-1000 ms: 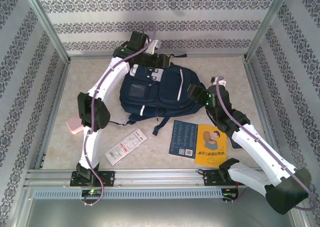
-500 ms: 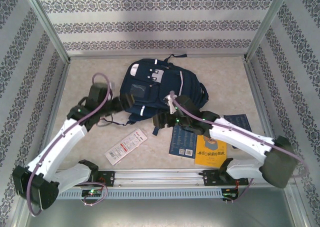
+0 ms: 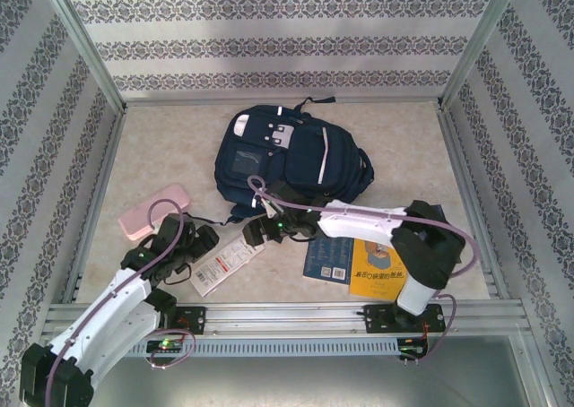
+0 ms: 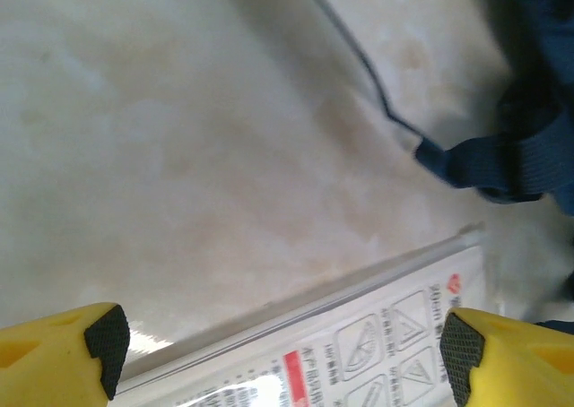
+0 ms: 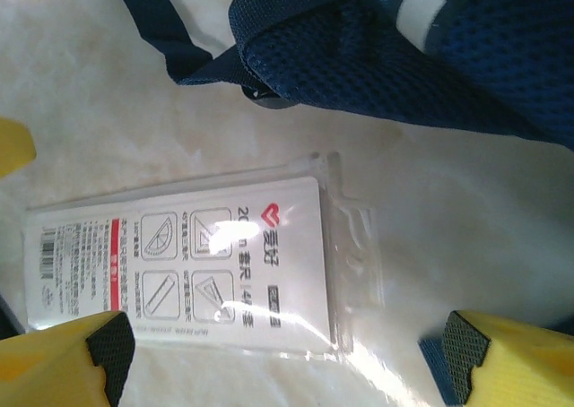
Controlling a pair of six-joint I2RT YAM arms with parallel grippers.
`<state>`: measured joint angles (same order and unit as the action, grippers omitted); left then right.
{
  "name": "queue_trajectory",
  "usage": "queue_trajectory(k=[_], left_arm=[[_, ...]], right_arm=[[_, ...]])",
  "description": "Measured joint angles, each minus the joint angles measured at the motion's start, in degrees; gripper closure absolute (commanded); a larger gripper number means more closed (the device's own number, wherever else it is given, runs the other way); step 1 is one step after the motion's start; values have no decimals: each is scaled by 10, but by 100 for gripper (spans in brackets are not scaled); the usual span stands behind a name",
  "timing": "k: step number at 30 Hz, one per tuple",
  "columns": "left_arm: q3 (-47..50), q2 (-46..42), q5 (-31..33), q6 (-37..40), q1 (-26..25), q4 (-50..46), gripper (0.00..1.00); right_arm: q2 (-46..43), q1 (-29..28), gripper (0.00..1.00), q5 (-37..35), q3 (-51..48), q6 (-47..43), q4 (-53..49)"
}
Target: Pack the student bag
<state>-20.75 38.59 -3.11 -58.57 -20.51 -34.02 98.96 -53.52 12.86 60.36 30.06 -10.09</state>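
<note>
**A:** Where is the student bag (image 3: 289, 151)?

**B:** Upper middle of the overhead view. It lies flat on the marbled table (image 3: 161, 147) with its front pockets up and its dark straps trailing toward the lower edge. In the right wrist view its navy mesh sits in the upper right corner.

**A:** And the left gripper (image 4: 282, 349)?

**B:** The fingers are spread wide, one yellow tip in each lower corner of its wrist view, with nothing clamped. Below and between them lies the edge of a clear ruler-set packet (image 4: 359, 358). I cannot tell whether the pads touch it. A navy strap end (image 4: 502, 165) lies at the right middle.

**A:** The right gripper (image 5: 287, 349)?

**B:** Its fingers are just as wide apart, and it has hold of nothing. The packet lies flat from the lower left to the centre of that view, near the bag's bottom edge but apart from it.

**A:** Anything else on the table?

**B:** Seen from overhead, there is a pink pencil case (image 3: 154, 211) at the left middle. A blue book (image 3: 329, 246) and a yellow book (image 3: 378, 272) lie touching at the lower centre-right, partly under the right arm. The two grippers sit near opposite ends of the packet.
</note>
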Motion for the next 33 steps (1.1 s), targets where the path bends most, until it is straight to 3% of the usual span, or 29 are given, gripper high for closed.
queue_trajectory(k=[15,24,33], left_arm=[[55,-122,-101,-45,0,-37,13],[56,-161,-117,-47,0,-95,13],[69,-170,-118,-42,0,-92,14]], right_arm=[[102,25,10,85,66,17,-9],[116,28,10,121,70,19,-11],[132,57,11,205,77,40,-2]])
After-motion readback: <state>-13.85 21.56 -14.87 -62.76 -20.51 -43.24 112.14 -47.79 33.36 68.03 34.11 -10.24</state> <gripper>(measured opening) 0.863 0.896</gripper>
